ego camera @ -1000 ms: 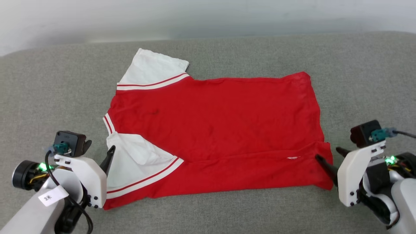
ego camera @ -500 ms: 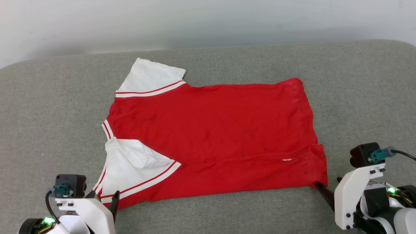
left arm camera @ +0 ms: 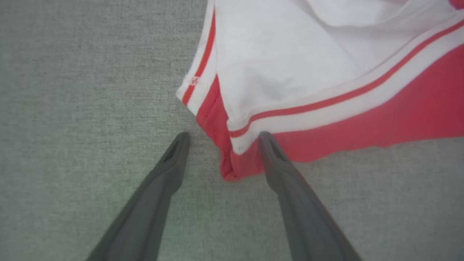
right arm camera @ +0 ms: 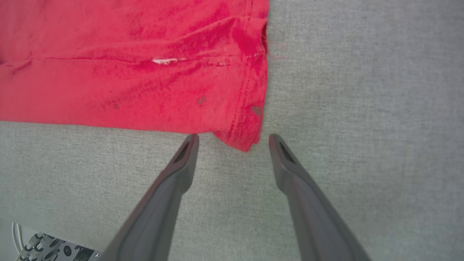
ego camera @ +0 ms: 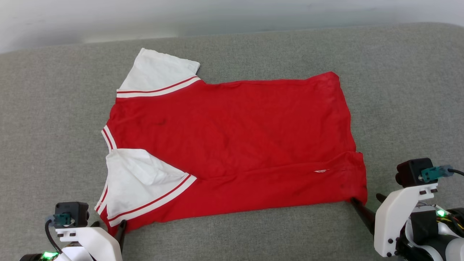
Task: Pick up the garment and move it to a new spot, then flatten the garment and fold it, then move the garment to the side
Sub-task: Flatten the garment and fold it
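Head view, we see the red jersey T-shirt point(ego camera: 232, 145) lying partly folded on the grey fabric desk point(ego camera: 43, 127), its white sleeves toward our left, left claw point(ego camera: 108, 225) spread wide astride its near sleeve-side corner, right claw point(ego camera: 365, 198) spread wide astride its near hem corner, neither gripping it

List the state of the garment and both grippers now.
garment: partly folded on the grey surface, unheld, its near side and sleeve folded in over the body.
left gripper: open, fingers either side of the near sleeve-end corner.
right gripper: open, fingers either side of the near hem corner.
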